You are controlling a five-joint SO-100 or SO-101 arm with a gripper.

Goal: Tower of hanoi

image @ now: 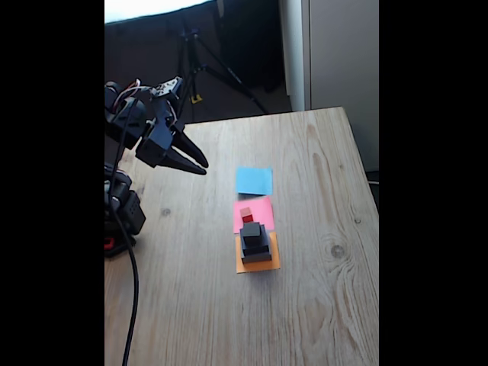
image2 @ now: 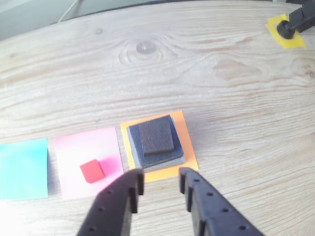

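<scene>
Orange paper square (image2: 186, 140): three stacked dark foam blocks (image2: 156, 139)
Pink paper square (image2: 88, 147): tiny red cube (image2: 92, 171)
Pincer (image2: 160, 189): apart, empty, above wooden bench (image2: 221, 88)

Black arm (image: 145, 130), pointed black claw (image: 197, 164), dangling black cable (image: 133, 290).

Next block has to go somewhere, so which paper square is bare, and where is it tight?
The blue square is bare. The pink square has only the red cube, with free paper around it. The orange square is crowded: the dark stack covers most of it. The open gripper hangs at its near edge. Bare wood lies beyond the squares in the wrist view.
</scene>
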